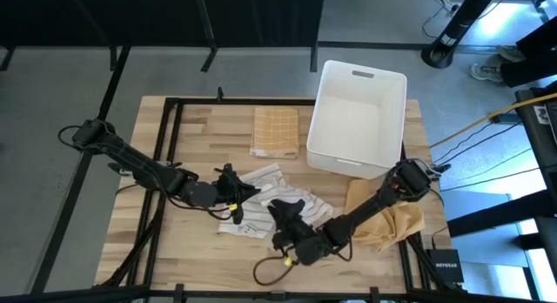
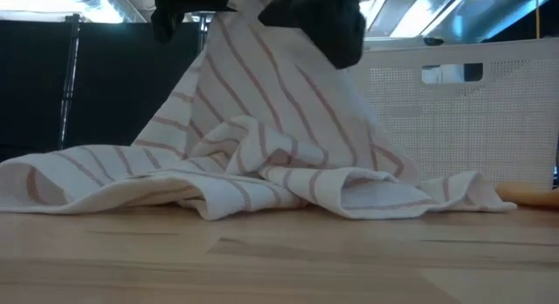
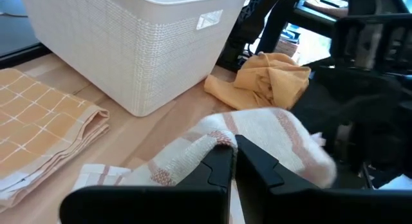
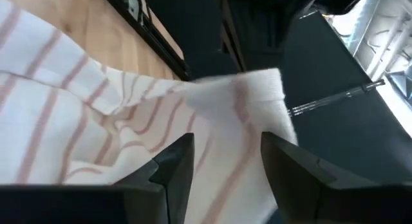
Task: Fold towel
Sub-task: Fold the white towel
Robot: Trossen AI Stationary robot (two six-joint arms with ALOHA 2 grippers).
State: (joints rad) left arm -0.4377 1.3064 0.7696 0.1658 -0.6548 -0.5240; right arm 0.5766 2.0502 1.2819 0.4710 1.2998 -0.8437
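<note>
Near the bin (image 1: pixel 357 120), just off its front-left corner at the table's (image 1: pixel 200 120) middle: one white towel (image 1: pixel 261 198) with thin reddish stripes, crumpled, part lifted off the wood into a peak, the rest spread in loose folds. Left gripper (image 1: pixel 233 191): at the towel's left edge, farther from the bin, fingers (image 3: pixel 219 169) pinched nearly together on a raised fold of the cloth. Right gripper (image 1: pixel 287 212): at the towel's front-right edge, in front of the bin; fingers (image 4: pixel 174 166) stand apart with striped cloth lying between and beyond them, and whether they grip it cannot be told. Folded cloth (image 1: pixel 275 131), orange with a pale grid: flat, just left of the bin, close to its wall. Orange rag (image 1: pixel 387 220), bunched: in front of the bin toward the table's right edge, under the right arm. Bin itself: white, textured walls, slot handle, open top.
</note>
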